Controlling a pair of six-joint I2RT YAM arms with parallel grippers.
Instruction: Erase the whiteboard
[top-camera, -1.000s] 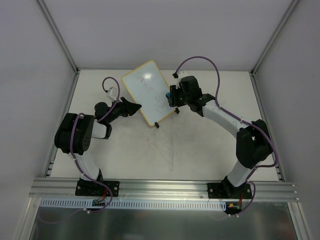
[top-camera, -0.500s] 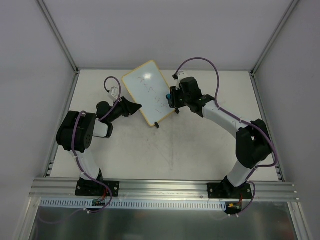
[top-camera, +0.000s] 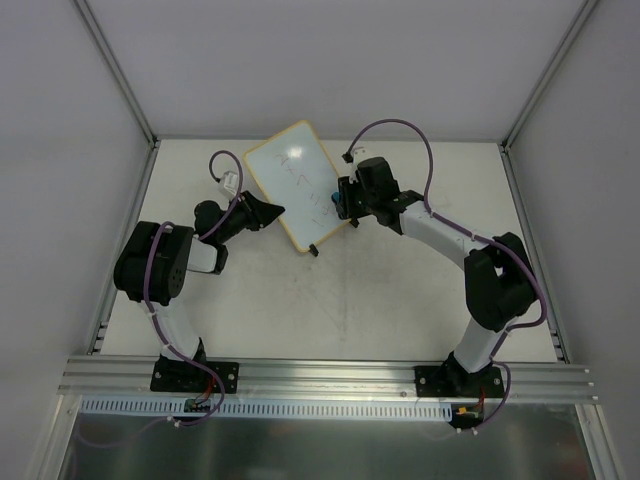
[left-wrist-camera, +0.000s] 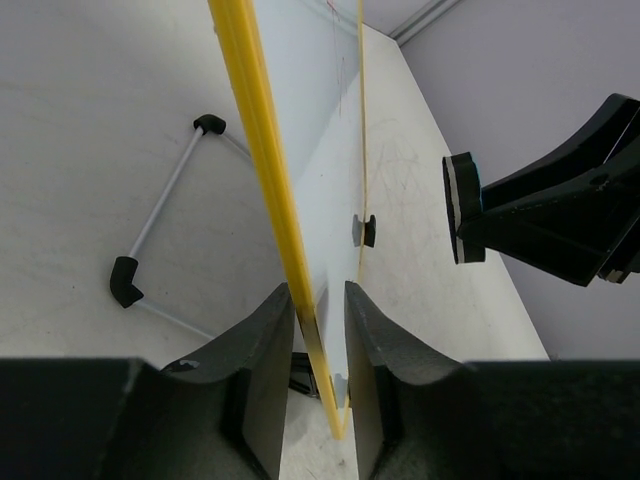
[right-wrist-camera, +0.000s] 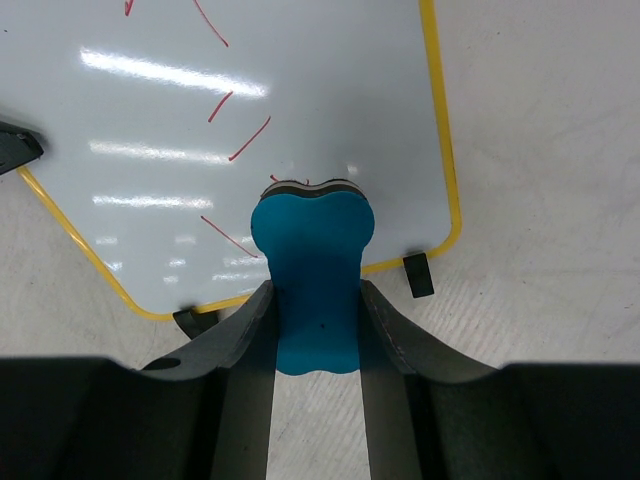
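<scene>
While the whiteboard (top-camera: 293, 180) stands tilted at the far middle of the desk (top-camera: 400, 290), the overhead view shows an arm at each side of it. The left arm (top-camera: 165, 265) reaches its near-left edge. The right arm (top-camera: 440, 235) reaches its right edge, with a blue eraser (top-camera: 337, 196) at its tip.

From the left wrist, the left jaws straddle the yellow rim (left-wrist-camera: 255, 130) of the whiteboard (left-wrist-camera: 330, 170), seen edge-on. They are narrowly apart with the rim between them, though I cannot tell whether they press it. A white rod with black elbows (left-wrist-camera: 165, 205) sits on the desk left of the rim.

From the right wrist, the right jaws are clamped on the eraser (right-wrist-camera: 312, 270), its felt end facing but clear of the glossy face of the whiteboard (right-wrist-camera: 300, 90) near the lower rim. Red strokes (right-wrist-camera: 240, 140) lie just beyond it, and the black feet (right-wrist-camera: 418, 275) rest on the desk (right-wrist-camera: 540, 200).
</scene>
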